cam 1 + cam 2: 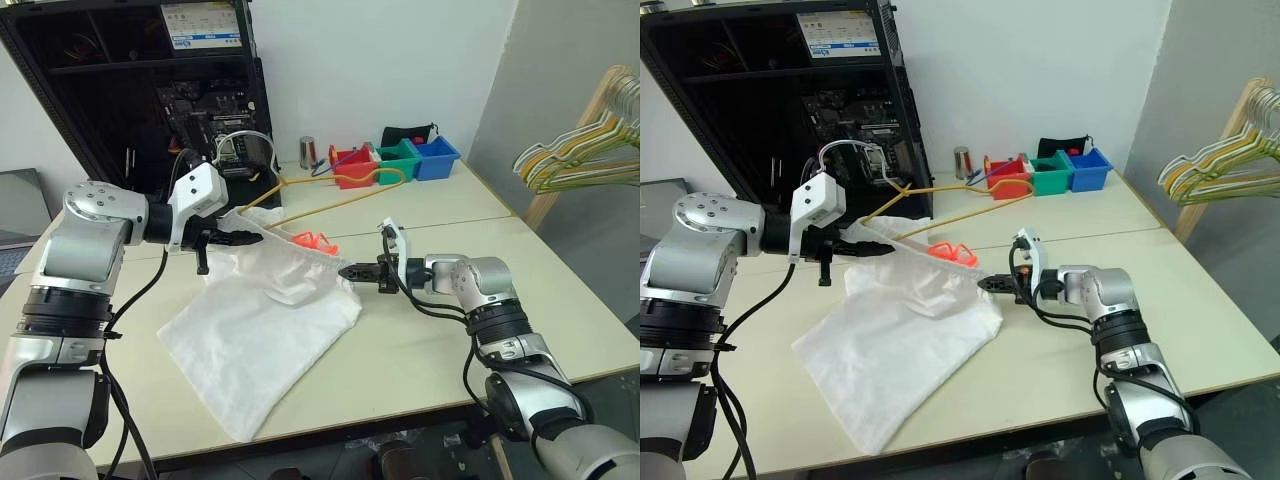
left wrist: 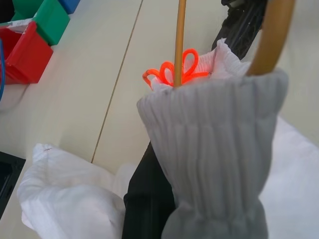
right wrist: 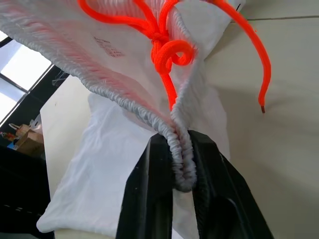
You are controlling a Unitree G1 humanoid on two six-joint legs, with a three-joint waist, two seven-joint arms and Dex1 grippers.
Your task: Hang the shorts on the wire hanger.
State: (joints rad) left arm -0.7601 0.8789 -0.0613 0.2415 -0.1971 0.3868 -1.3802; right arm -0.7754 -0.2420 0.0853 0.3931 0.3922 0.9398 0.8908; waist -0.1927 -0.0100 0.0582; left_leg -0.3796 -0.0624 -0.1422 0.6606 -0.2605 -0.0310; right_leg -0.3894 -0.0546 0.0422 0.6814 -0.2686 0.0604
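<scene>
White shorts (image 1: pixel 265 330) lie spread on the pale worktop (image 1: pixel 560 310), waistband end lifted between the two arms, lower part flat toward the near edge. Orange drawstring (image 1: pixel 312 241) loops out at the waistband.

Left end effector (image 1: pixel 232 238): fingers together, clamped on the ribbed waistband at the shorts' left corner, holding it above the worktop. In the left wrist view the waistband (image 2: pixel 219 149) drapes over the black fingers.

Right end effector (image 3: pixel 182 169): fingers together, pinching the gathered edge of the waistband at the right corner, just beside the knotted drawstring.

Yellow-tan wire hanger (image 1: pixel 340 195): one end sits at the raised waistband by the left end effector, and its wires run away across the worktop toward the bins. In the left wrist view two of its wires rise out of the waistband opening.

Back of the worktop: red bin (image 1: pixel 355 165), green bin (image 1: pixel 400 158), blue bin (image 1: pixel 437 155), small metal can (image 1: pixel 307 152). Open black computer case (image 1: pixel 150 90) back left. Rack of hangers (image 1: pixel 585 150) off the right edge.
</scene>
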